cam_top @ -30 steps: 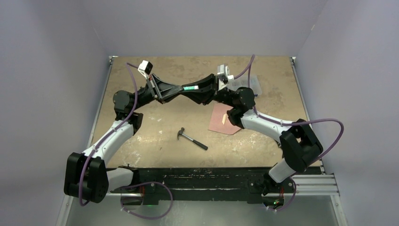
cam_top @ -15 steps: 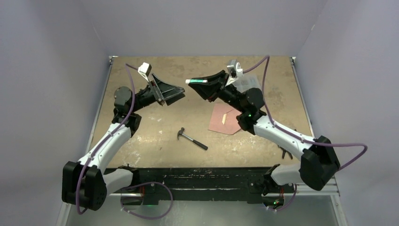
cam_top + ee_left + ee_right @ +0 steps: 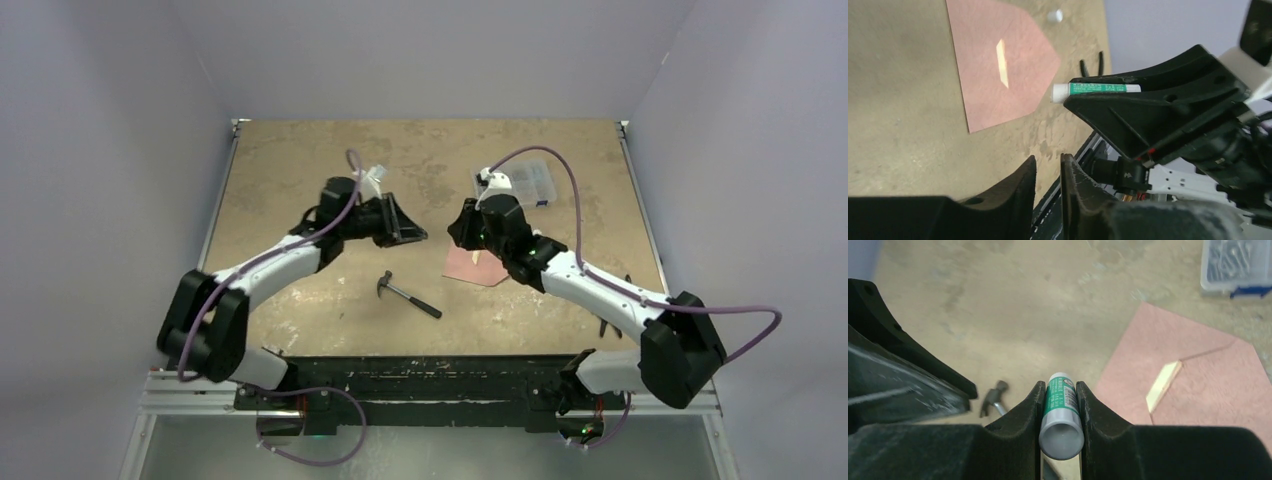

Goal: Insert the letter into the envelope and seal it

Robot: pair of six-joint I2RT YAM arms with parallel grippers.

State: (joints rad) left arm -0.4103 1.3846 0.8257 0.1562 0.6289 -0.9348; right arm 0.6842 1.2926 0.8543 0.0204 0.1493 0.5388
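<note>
The salmon-pink envelope lies flat right of the table's centre, its pointed flap spread out and a pale yellow strip on it. No separate letter shows. My right gripper hovers at the envelope's left edge, shut on a green-and-white glue stick that pokes out beyond the fingertips. My left gripper faces it from the left, a short way off. Its jaws stand a narrow gap apart with nothing between them.
A small hammer lies in front of both grippers, near the table's middle. A clear box of small parts sits behind the right arm. A small white cap-like thing rests on the table beyond the envelope.
A second ago both grippers met high at the glue stick. They have parted and come down to mid-table, the right keeping the stick. The left jaws opened wide, then narrowed.
</note>
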